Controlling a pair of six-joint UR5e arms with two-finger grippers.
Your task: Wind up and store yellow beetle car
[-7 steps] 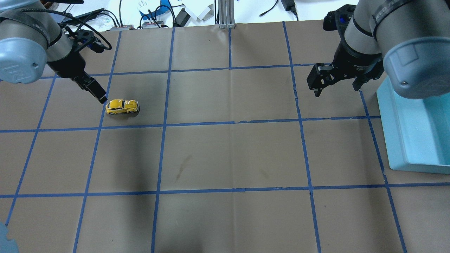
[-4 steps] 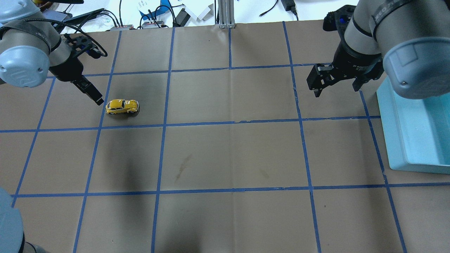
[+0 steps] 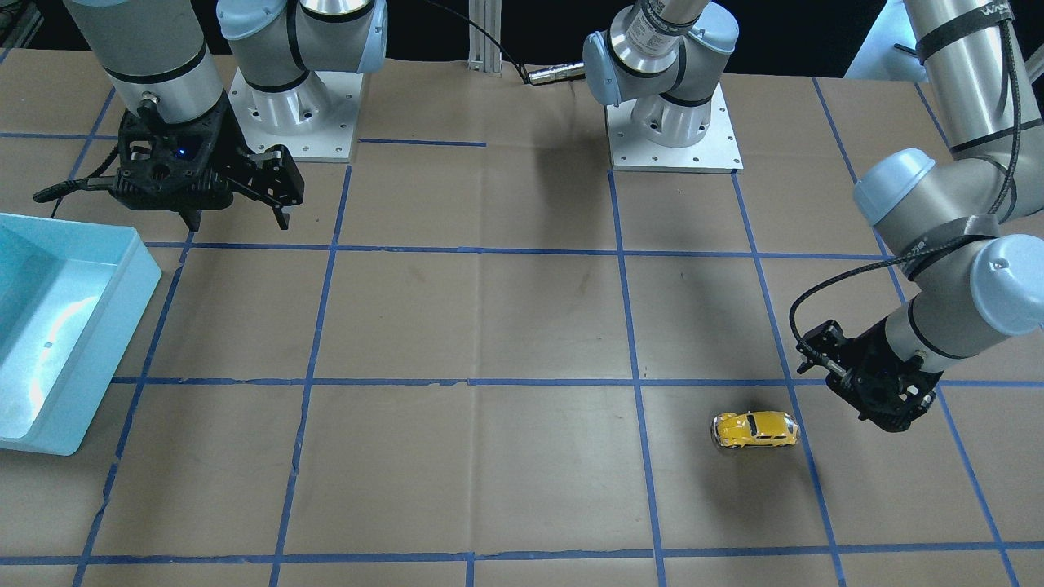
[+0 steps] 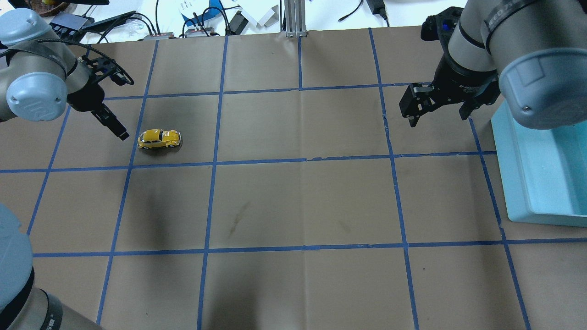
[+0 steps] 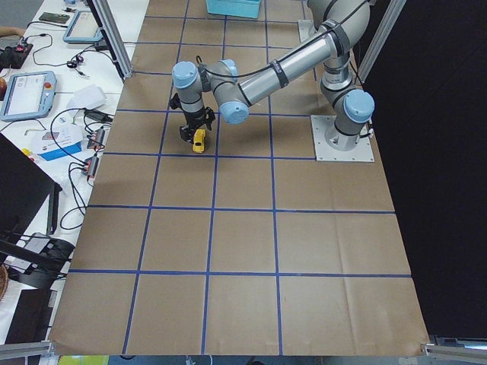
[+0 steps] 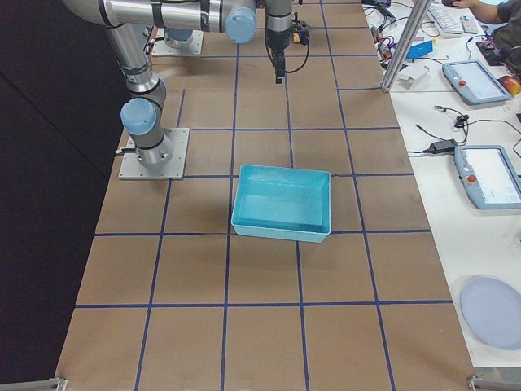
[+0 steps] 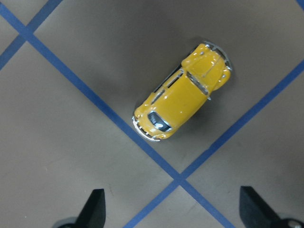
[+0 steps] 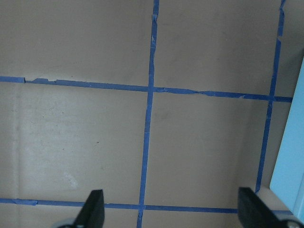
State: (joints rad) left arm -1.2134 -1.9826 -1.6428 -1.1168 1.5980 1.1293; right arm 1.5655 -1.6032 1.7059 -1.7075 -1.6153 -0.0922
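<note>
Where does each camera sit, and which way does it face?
Front-facing: across the table, facing the robot; both bases show.
Overhead: behind its shoulders, looking forward and down; left hand, right hand.
Left side: table's end, looking along it; left arm nearest.
Right side: opposite end; right arm nearest, blue bin.
Left wrist: straight down on the yellow beetle car; own fingertips.
Right wrist: down on the taped table; own fingertips.
Shared: front-facing, overhead, left side also show the car.

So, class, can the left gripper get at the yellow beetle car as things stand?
Probably yes. The left gripper is open close beside the yellow beetle car, which stands on its wheels with nothing between them.
</note>
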